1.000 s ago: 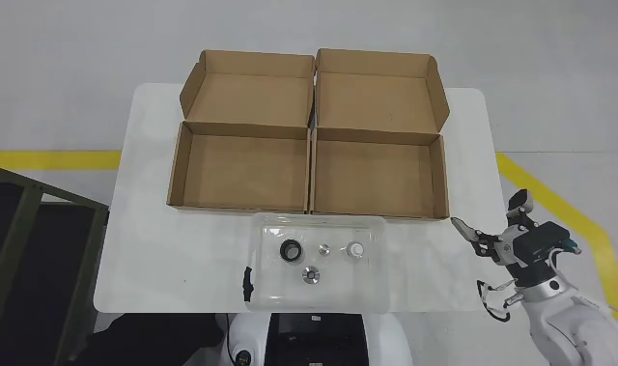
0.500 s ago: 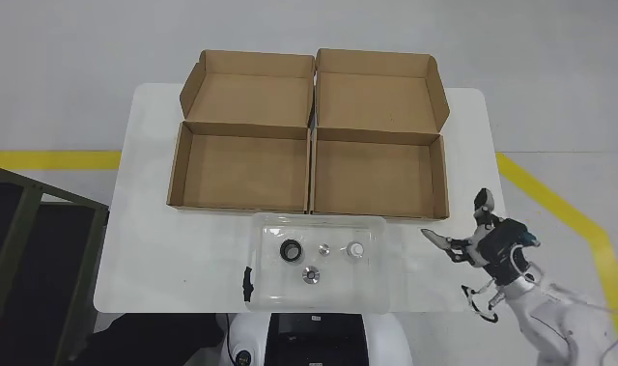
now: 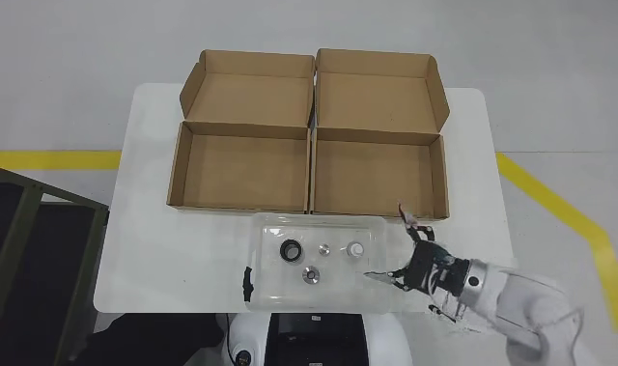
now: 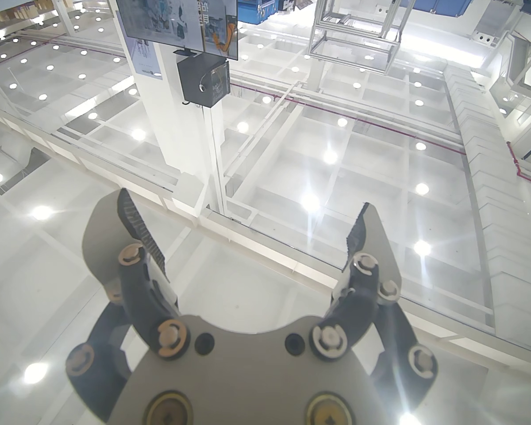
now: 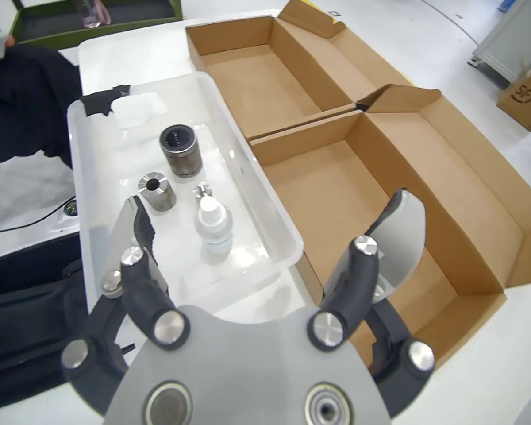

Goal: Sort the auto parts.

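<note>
I see my right gripper (image 5: 270, 203) wide and empty at the clear tray (image 5: 265, 263), near the white bottle (image 5: 212, 223). My left gripper (image 4: 244, 200) is wide too.

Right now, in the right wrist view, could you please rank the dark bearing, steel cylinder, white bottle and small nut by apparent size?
1. white bottle and dark bearing: these look alike, and the bottle sits nearer, so they are unranked.
2. steel cylinder
3. small nut

Glossy plastic tray (image 3: 275, 287), matt cardboard boxes (image 3: 241, 173), smooth metal cylinders (image 5: 181, 150)
</note>
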